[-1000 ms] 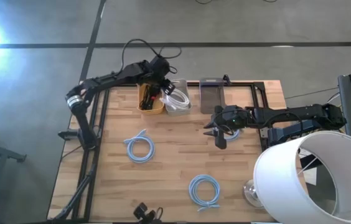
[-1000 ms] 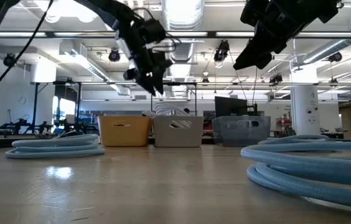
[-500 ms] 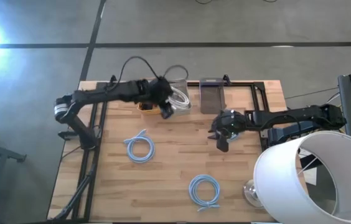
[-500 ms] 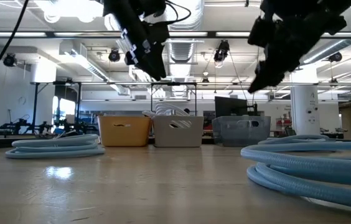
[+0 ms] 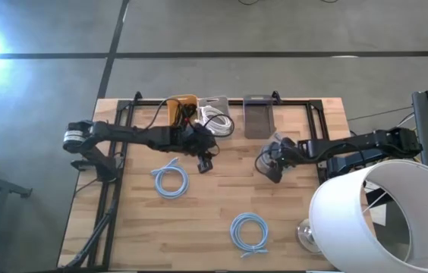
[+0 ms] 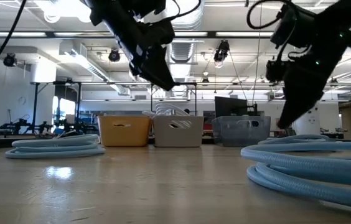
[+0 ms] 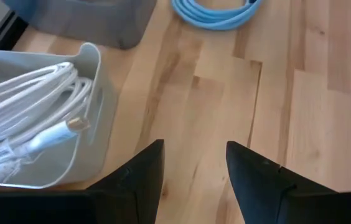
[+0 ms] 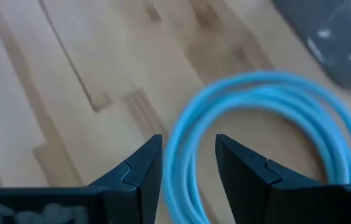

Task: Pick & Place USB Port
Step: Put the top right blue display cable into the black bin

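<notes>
Three light-blue cable coils lie flat on the wooden table: one (image 5: 170, 180) left of centre, one (image 5: 250, 231) near the near edge, and one (image 8: 275, 99) under my right gripper. My right gripper (image 5: 272, 173) (image 8: 188, 140) is open and low over that third coil, a finger on each side of its strand; whether it touches, I cannot tell. My left gripper (image 5: 206, 164) (image 7: 191, 149) is open and empty, hovering over bare wood just near of the white bin (image 7: 32, 118). No USB port shows.
Three bins stand in a row at the far edge: a yellow one (image 5: 182, 114), a white one with white cables (image 5: 215, 117) and a clear grey one (image 5: 258, 116). A big white lampshade (image 5: 373, 220) and a glass bulb (image 5: 305, 231) fill the near right corner.
My left gripper has swung from over the yellow and white bins toward the near edge and come down over the bare wood. My right gripper has dropped toward the table, down to just above the blue coil under it.
</notes>
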`<act>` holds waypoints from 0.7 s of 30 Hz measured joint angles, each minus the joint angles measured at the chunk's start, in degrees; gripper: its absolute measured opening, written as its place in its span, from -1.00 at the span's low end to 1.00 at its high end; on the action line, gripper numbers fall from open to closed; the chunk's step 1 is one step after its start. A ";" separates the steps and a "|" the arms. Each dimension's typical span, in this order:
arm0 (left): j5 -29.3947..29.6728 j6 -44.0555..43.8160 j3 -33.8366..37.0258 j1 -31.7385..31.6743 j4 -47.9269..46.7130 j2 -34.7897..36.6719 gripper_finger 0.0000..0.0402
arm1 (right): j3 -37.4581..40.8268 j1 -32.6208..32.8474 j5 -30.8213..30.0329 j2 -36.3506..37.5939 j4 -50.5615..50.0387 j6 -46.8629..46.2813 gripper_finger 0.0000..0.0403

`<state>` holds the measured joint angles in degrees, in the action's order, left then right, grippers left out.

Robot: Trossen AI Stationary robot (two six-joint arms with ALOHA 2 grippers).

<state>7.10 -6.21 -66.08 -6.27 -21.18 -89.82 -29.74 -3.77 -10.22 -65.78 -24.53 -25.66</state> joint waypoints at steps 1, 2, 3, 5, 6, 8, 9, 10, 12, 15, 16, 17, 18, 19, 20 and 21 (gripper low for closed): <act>-0.07 -0.63 0.43 -0.02 0.51 0.00 -0.12 | 0.72 0.00 -0.02 0.00 0.00 -0.63 -0.28; -0.08 -1.21 0.78 -0.02 0.69 0.00 -0.12 | 1.47 0.00 -0.01 0.00 0.00 -0.87 -0.28; -0.09 -1.61 0.91 -0.03 0.45 0.00 -0.12 | 2.28 0.00 -0.02 0.00 0.17 -0.93 -0.28; -0.08 -1.83 0.96 -0.04 0.70 0.00 -0.12 | 3.94 0.00 0.02 0.00 1.91 -0.96 -0.27; -0.07 -1.85 0.95 -0.04 0.73 0.00 -0.12 | 4.80 0.00 0.00 0.00 3.54 -1.04 -0.27; -0.08 -1.85 0.77 -0.04 0.77 0.00 -0.12 | 6.43 0.00 0.03 0.00 6.63 -1.10 -0.28; -0.08 -1.84 0.68 -0.04 0.84 0.00 -0.12 | 7.18 0.00 0.15 0.00 7.91 -0.90 -0.28; -0.08 -1.68 0.65 -0.04 0.97 0.00 -0.12 | 7.80 -0.02 0.59 0.00 8.92 -0.49 -0.28; -0.05 -1.32 0.54 -0.04 1.32 0.00 -0.12 | 9.04 -0.07 2.92 0.02 10.73 -0.02 -0.28; -0.05 -1.32 0.54 -0.04 1.40 0.00 -0.12 | 10.74 -0.02 6.79 0.02 13.95 -0.01 -0.28; -0.05 -1.32 0.54 -0.04 1.50 0.00 -0.12 | 11.15 -0.02 7.29 0.02 15.11 0.05 -0.28; -0.05 -1.32 0.54 -0.04 1.60 0.00 -0.12 | 11.39 -0.02 7.45 0.02 15.92 0.13 -0.28; -0.05 -1.32 0.54 -0.04 1.61 0.00 -0.12 | 11.53 -0.02 7.48 0.02 16.61 0.19 -0.29; -0.05 -1.32 0.54 -0.06 1.61 0.00 -0.12 | 11.54 -0.02 7.48 0.02 17.04 0.35 -0.29; -0.05 -1.32 0.54 -0.06 1.59 -0.01 -0.12 | 11.54 -0.02 7.48 0.02 17.50 0.61 -0.29; -0.05 -1.32 0.54 -0.06 1.59 -0.02 -0.13 | 11.50 -0.02 7.48 0.02 17.71 1.13 -0.29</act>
<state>7.05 -7.53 -65.54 -6.33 -19.59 -89.84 -18.24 -3.79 -2.74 -65.76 -6.82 -24.53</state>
